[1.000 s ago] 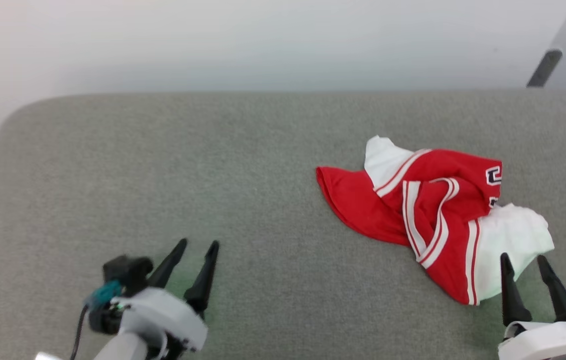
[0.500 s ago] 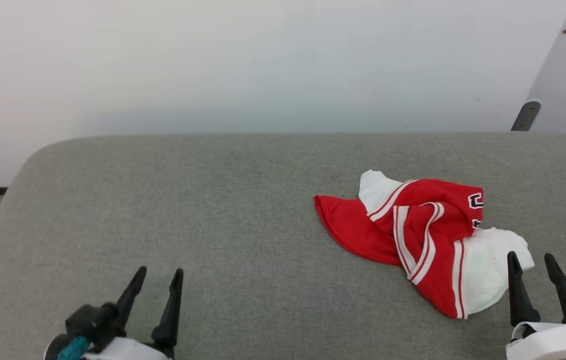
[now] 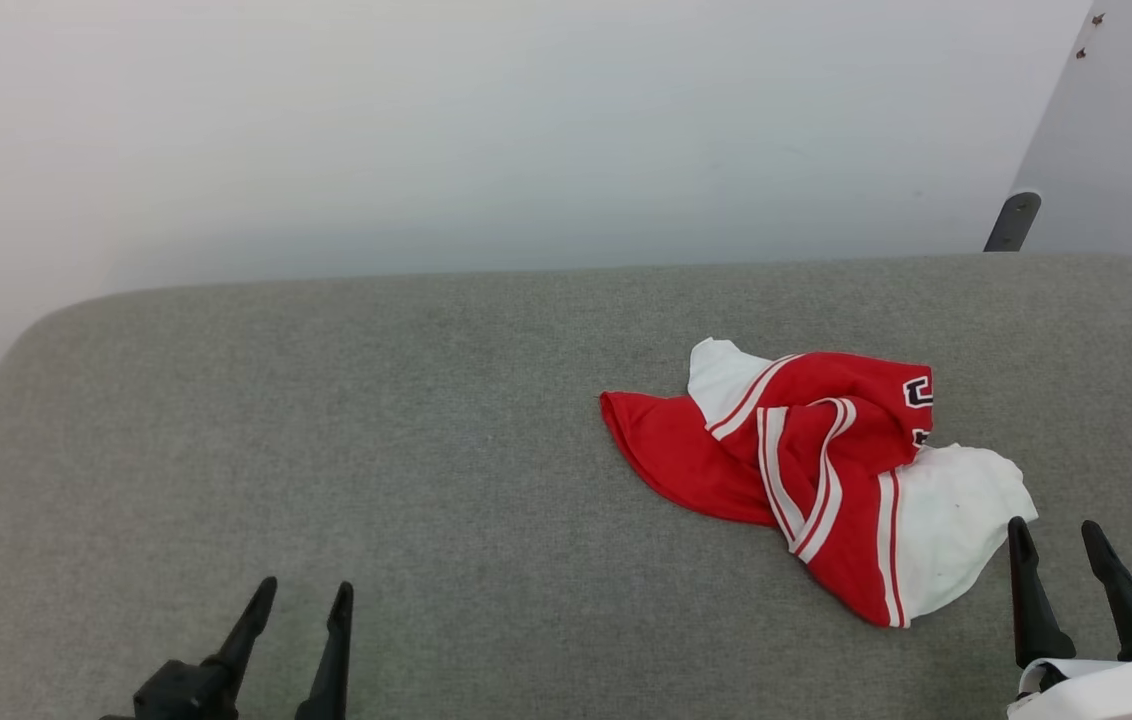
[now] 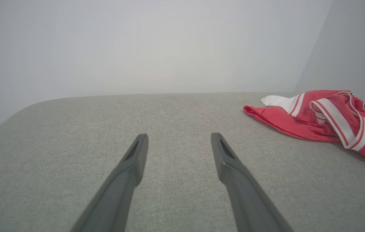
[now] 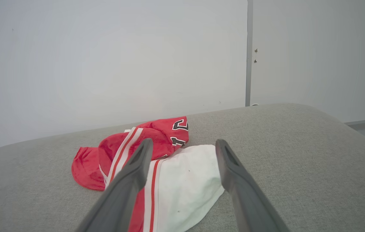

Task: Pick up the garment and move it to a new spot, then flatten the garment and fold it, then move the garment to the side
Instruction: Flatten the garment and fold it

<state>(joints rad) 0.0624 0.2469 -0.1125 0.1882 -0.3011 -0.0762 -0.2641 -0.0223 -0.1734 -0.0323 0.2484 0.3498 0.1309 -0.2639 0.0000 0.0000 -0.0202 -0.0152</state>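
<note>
The garment (image 3: pixel 816 470) lies crumpled on the grey padded surface (image 3: pixel 426 450), right of centre: red body, white sleeves, striped trim, a bit of black lettering at its far right. My right gripper (image 3: pixel 1056 530) is open at the lower right, its fingertips just off the white sleeve's near right edge. In the right wrist view the garment (image 5: pixel 156 154) lies ahead, the white sleeve between the open fingers (image 5: pixel 137 167). My left gripper (image 3: pixel 306 592) is open at the lower left, far from the shirt. In the left wrist view the garment (image 4: pixel 324 117) lies off to the right.
The grey surface ends in rounded corners at the far left and far right, against a pale wall (image 3: pixel 526 130). A dark bracket (image 3: pixel 1011 220) stands at the wall's right corner. Bare fabric stretches across the whole left half.
The head camera has tilted and shifted, so the surface sits lower and the wall shows more. My left gripper has drawn back toward the bottom edge. The garment lies as before.
</note>
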